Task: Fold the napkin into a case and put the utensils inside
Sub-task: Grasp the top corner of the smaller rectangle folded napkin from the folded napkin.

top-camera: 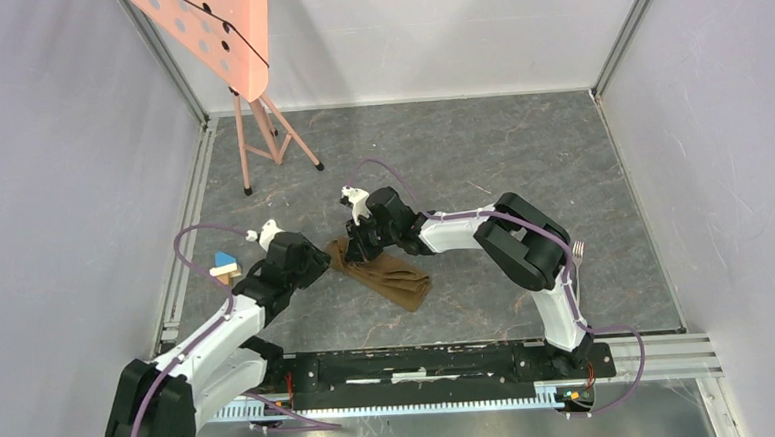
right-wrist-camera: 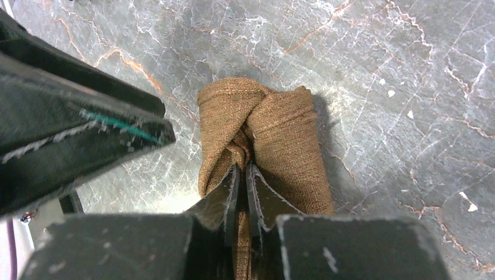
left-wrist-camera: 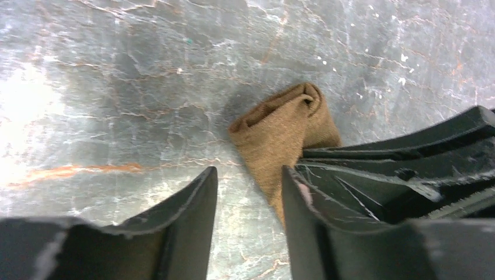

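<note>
Tan-brown napkin [top-camera: 397, 276], folded into a narrow strip on the table [top-camera: 480, 154], was pinched at its far end by the right gripper [right-wrist-camera: 242, 167], while the left gripper [left-wrist-camera: 250, 173] stood parted, apparently empty, just beside it.

A robotics lab test cell; the left arm [top-camera: 219, 332] and right arm [top-camera: 510, 242] are bolted to a black rail [top-camera: 441, 361] at the near edge of a grey marble-patterned table [top-camera: 480, 154]; plain pale walls [top-camera: 59, 146] between aluminium posts [top-camera: 170, 60] box it in on 3 sides; purple cables [top-camera: 189, 234] loop off the arms; a pink perforated board [top-camera: 208, 28] stands on a tripod at the back.
</note>
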